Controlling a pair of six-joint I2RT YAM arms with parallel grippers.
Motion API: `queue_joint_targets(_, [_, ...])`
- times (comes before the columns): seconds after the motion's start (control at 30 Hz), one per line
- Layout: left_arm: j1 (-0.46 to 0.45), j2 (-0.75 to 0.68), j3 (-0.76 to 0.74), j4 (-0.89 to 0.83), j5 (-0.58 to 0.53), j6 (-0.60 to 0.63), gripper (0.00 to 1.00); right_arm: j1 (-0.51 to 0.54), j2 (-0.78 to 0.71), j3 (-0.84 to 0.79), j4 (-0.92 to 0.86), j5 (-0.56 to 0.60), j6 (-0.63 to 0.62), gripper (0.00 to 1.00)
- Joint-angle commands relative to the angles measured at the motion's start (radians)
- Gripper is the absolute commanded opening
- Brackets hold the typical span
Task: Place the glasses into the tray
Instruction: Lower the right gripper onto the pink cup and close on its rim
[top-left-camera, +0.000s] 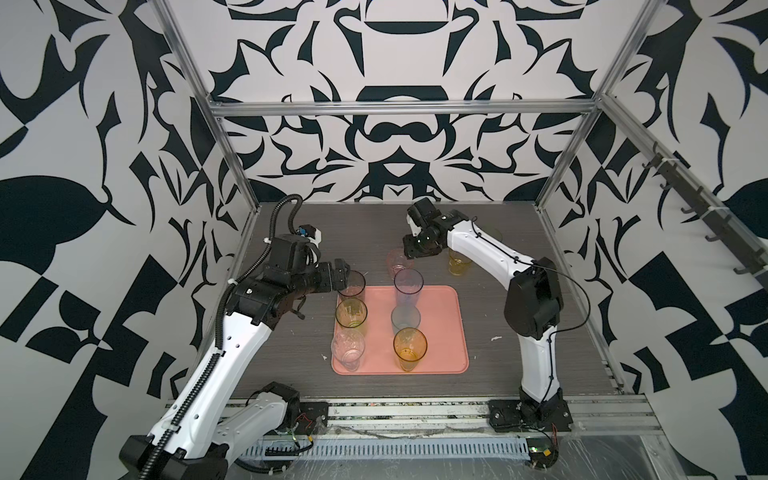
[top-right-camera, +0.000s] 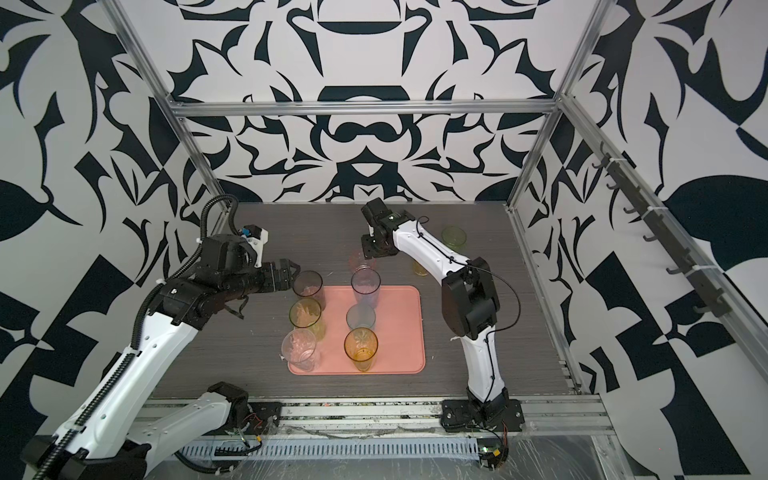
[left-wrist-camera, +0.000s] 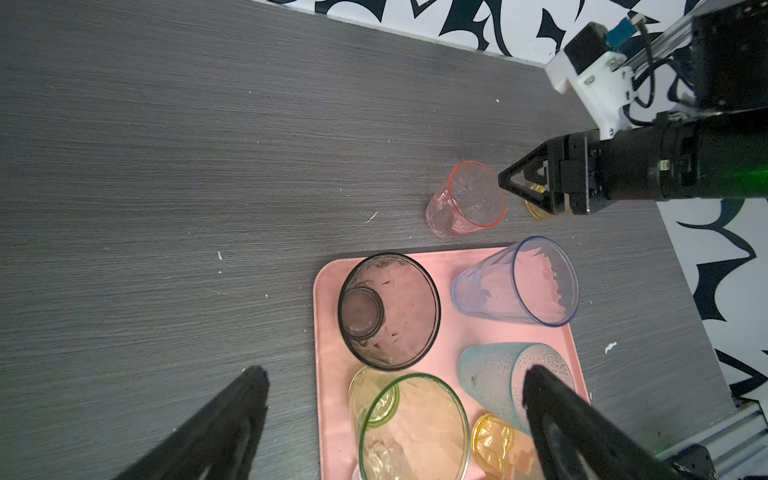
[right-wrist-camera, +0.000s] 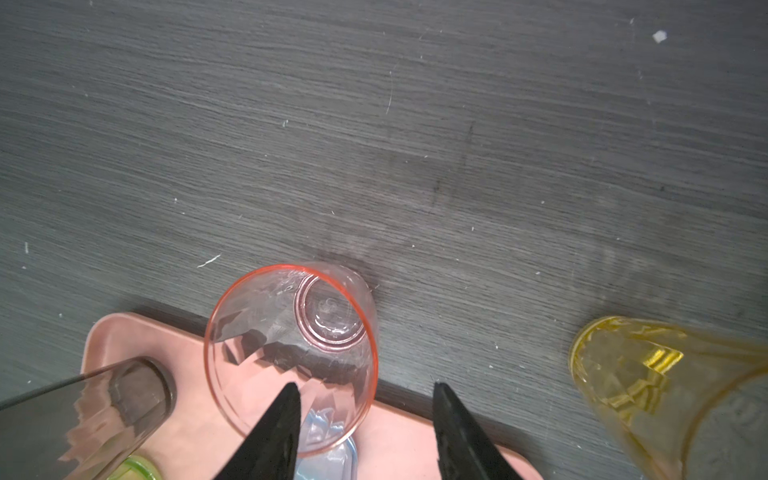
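Tray: right third bare.
Pink glass: upright, beyond far rim.
Left tool: released.
Right tool: released.

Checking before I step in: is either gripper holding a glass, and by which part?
Nothing is held: left gripper open by the grey glass, right gripper open at the rim of the pink glass.
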Motion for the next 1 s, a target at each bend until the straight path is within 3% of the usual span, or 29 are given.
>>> queue_joint_targets(0.0, [-0.003, -0.001, 0.015, 0.006, 0.005, 0.006, 0.99, -0.004, -0.009, 0.048, 0.008, -0.001, 0.012, 0.55])
queue_joint_targets(0.7, [-0.003, -0.001, 0.019, 0.008, 0.011, -0.007, 1.0, -0.006, 0.091, 0.122, -0.025, -0.01, -0.003, 0.46])
queue_joint_targets(0.97, [-0.002, 0.002, 0.02, 0.009, 0.019, -0.01, 0.99, -0.007, 0.112, 0.129, -0.026, -0.018, -0.017, 0.35])
